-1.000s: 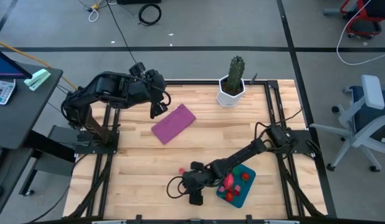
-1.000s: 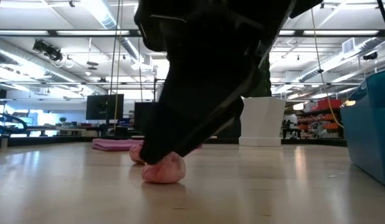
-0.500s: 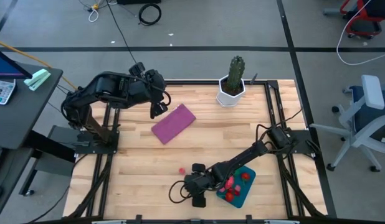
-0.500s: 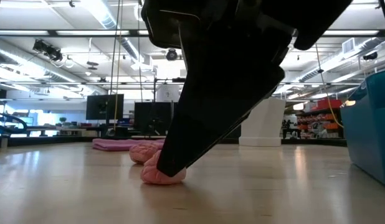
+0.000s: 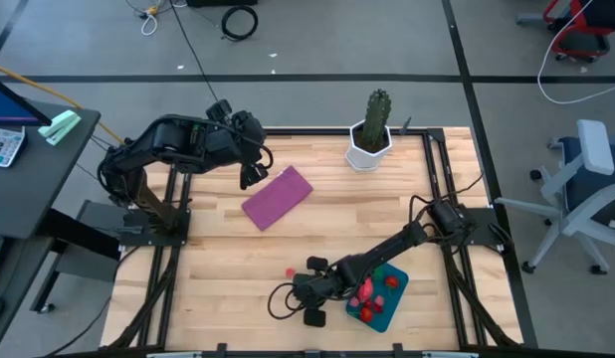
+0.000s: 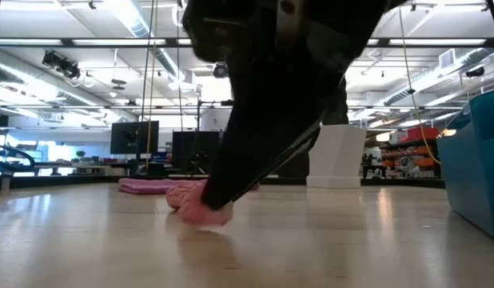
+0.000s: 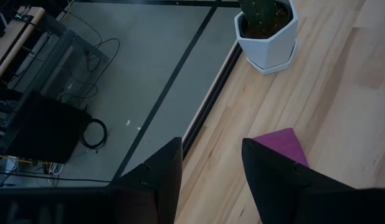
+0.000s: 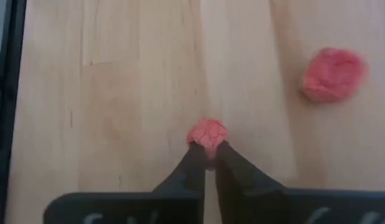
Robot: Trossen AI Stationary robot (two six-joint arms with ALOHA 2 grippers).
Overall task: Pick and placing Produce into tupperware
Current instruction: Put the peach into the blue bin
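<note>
Pink and knobbly, a small produce piece is pinched between the tips of the right gripper, whose jaws are closed narrowly on it. In the low view the same piece is seen at the gripper's tip, at or just above the wooden table top; whether it touches the wood cannot be told. A second pink piece lies on the wood, apart from the held one, and is seen from above as a small red spot near the front of the table. The right gripper is located near the front edge, just beside the teal tupperware, with its arm stretched low across the container. Several red and pink pieces and one green piece are seen inside the tupperware, partly hidden by the arm. In the low view the container's teal wall is seen at the picture's right edge. The left gripper is held above the rear left part of the table, near a purple cloth; its jaws are parted, with nothing between them, as the left wrist view shows. A green cactus in a white pot stands at the rear edge of the table.
</note>
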